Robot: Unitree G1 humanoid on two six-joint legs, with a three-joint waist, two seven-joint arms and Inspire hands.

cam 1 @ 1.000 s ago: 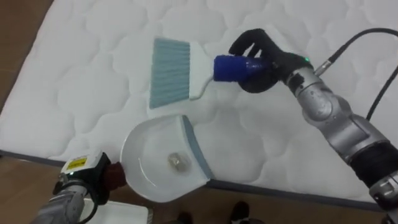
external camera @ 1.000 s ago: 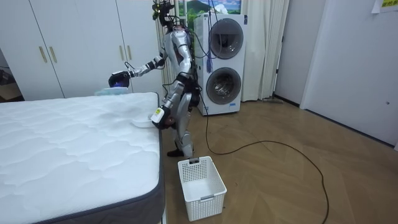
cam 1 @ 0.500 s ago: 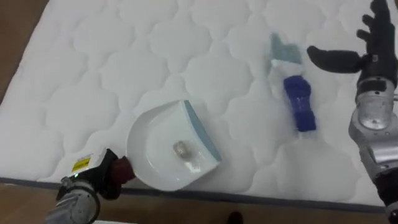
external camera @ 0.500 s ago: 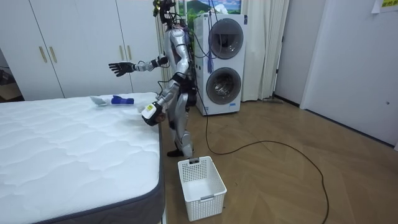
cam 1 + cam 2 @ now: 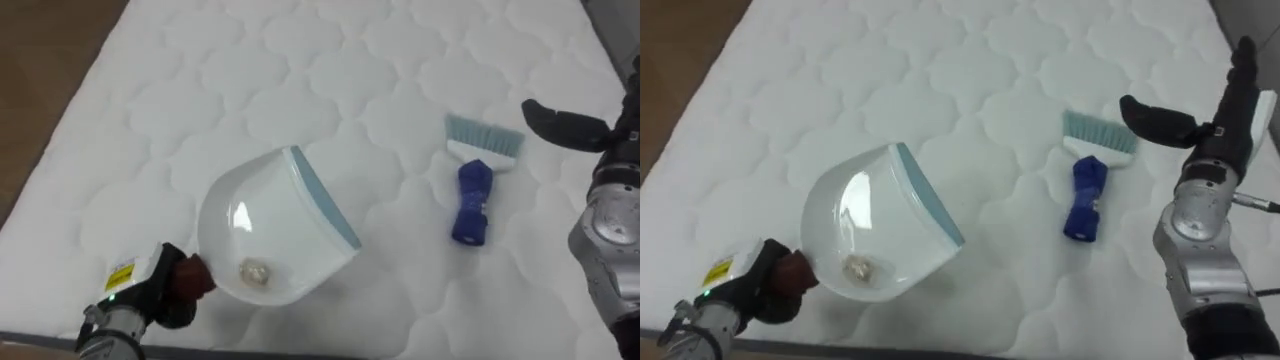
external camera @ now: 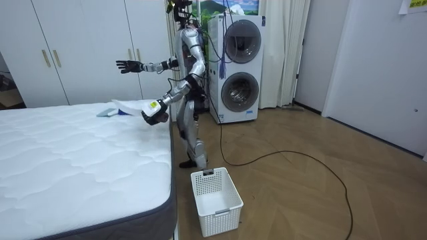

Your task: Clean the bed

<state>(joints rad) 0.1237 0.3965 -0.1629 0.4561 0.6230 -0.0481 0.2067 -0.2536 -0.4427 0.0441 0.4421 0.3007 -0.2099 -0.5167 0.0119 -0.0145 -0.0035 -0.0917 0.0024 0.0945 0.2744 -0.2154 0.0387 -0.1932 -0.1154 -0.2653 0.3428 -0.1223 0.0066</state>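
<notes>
White quilted mattress; white dustpan, near left, tipped back, handle gripped by the left hand; blue-handled brush lying right; right hand spread empty, far right; scrap pooled at the pan's heel, best held tilted until binned.

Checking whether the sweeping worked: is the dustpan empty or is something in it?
Not empty. A small pale scrap lies inside the white dustpan, at the end nearest the left hand.

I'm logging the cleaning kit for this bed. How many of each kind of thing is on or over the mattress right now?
dustpan: 1
hand brush: 1
scrap inside the dustpan: 1
Total: 3
</notes>
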